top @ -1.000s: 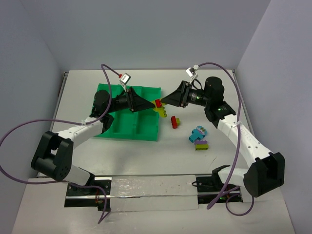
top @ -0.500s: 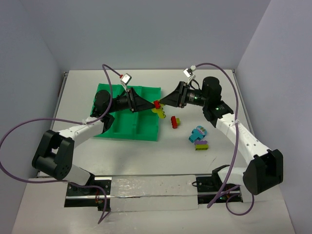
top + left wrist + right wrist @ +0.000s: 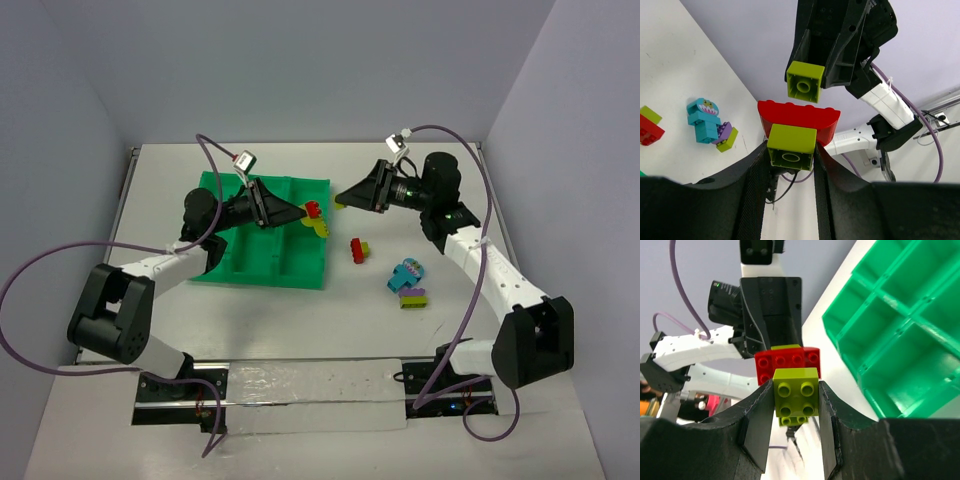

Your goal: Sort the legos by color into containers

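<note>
My left gripper (image 3: pixel 303 212) is shut on a yellow-green brick (image 3: pixel 790 146) with a red arched brick (image 3: pixel 797 119) stuck on it, held in the air over the green tray's (image 3: pixel 300 280) right edge. My right gripper (image 3: pixel 340 198) is shut on a separate yellow-green brick (image 3: pixel 796 392), facing the left one with a small gap between them. That brick also shows in the left wrist view (image 3: pixel 805 81), and the red brick in the right wrist view (image 3: pixel 787 365). The tray compartments in view (image 3: pixel 900 340) hold no bricks.
On the table right of the tray lie a red brick with a yellow-green one on it (image 3: pixel 356 249), a cyan figure piece (image 3: pixel 407 275) and a purple and yellow-green piece (image 3: pixel 413 297). The walls stand close at the back and the right.
The two grippers met at the red brick before. Now they have drawn apart: the left moved back left with the red and yellow-green bricks, the right pulled away with one yellow-green brick.
</note>
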### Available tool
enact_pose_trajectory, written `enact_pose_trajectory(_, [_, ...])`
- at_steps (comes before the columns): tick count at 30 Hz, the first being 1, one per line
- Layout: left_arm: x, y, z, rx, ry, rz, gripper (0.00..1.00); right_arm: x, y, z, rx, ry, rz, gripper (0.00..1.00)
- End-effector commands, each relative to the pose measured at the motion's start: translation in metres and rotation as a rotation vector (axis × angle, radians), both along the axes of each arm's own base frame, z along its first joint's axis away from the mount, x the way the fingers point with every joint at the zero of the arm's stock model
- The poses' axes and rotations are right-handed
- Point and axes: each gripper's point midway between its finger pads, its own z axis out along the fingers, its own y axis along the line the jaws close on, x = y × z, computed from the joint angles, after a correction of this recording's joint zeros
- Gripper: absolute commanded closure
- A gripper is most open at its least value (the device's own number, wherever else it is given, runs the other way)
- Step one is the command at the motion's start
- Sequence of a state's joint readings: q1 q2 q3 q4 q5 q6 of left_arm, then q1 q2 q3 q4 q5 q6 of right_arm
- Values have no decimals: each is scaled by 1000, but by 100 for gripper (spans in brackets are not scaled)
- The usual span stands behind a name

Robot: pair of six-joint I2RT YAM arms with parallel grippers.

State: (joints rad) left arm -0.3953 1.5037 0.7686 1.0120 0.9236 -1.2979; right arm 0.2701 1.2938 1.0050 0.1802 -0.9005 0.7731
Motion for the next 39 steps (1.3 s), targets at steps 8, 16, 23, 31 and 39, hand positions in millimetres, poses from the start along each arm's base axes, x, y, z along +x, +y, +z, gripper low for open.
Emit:
enact_pose_trajectory(8, [9,20,15,38,-108,81,100,23,-18,-18,-84,0,-130,100])
enact_pose_trajectory(16, [66,81,-18,363,61,481,100,45,-39,-60,-326,70,-323,100])
enact_pose_trajectory(23, [76,122,-7,508,74,697,100,78,-11,-68,-474,50,-393,100])
enact_pose_trajectory(31, [66,128,-11,536,79,699,100,136,34,-94,-548,84,-403,100])
enact_pose_trajectory(39, [61,128,-7,532,63,693,100,180,56,-116,-607,96,-431,94])
